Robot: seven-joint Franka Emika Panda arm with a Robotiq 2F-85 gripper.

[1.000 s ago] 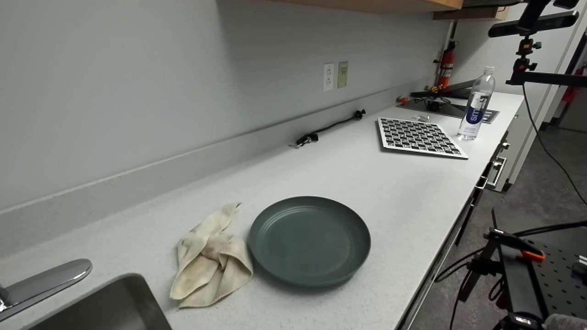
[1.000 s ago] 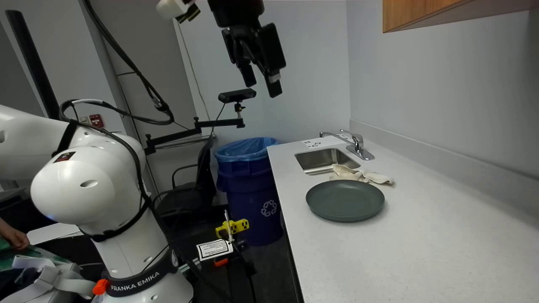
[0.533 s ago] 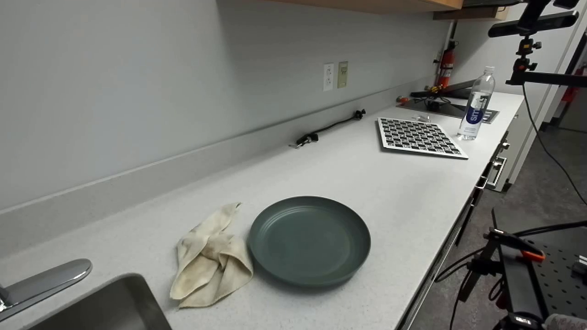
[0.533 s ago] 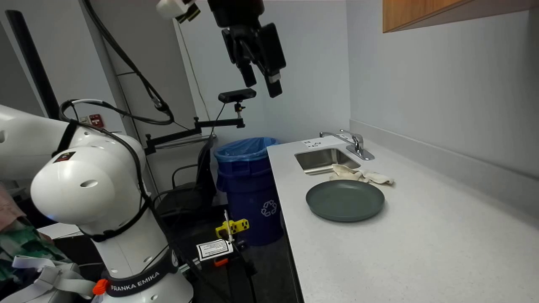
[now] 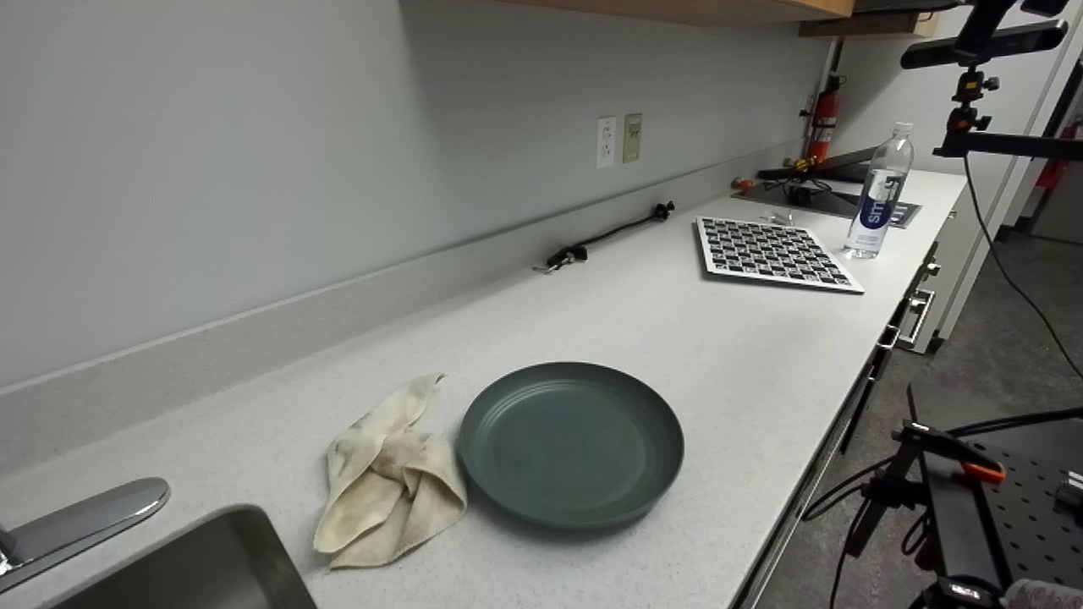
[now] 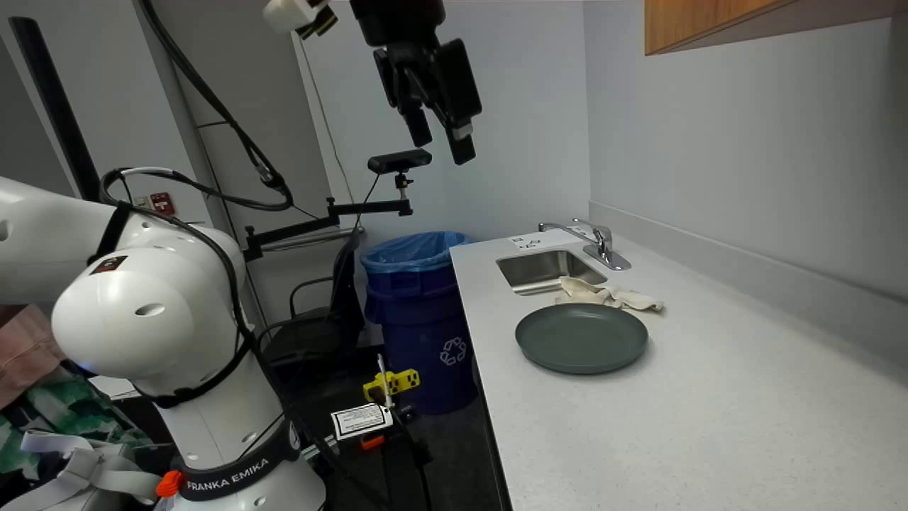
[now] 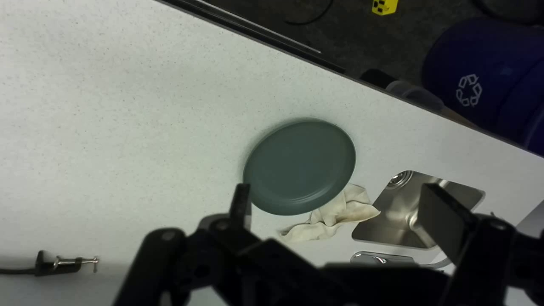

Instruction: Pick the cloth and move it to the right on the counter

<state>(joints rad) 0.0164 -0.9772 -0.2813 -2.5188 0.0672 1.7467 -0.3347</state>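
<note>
In an exterior view I read FRANKA EMIKA, white on the black band (image 6: 228, 477) low on the white arm (image 6: 138, 330). Bottle (image 5: 880, 193): sideways "sm", can't make out the rest. Blue bin (image 6: 424, 330): white recycling arrows, also in my wrist view. White tag (image 6: 362, 421): printed, too small for me to read.

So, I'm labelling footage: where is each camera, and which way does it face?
An exterior view: farther down the counter, facing the sink; arm, open gripper visible.
An exterior view: by the sink, facing toward the bottle; gripper unclear.
Wrist view: above the counter, facing down; gripper fingers visible.
Both exterior views share plate, cloth, sink.
</note>
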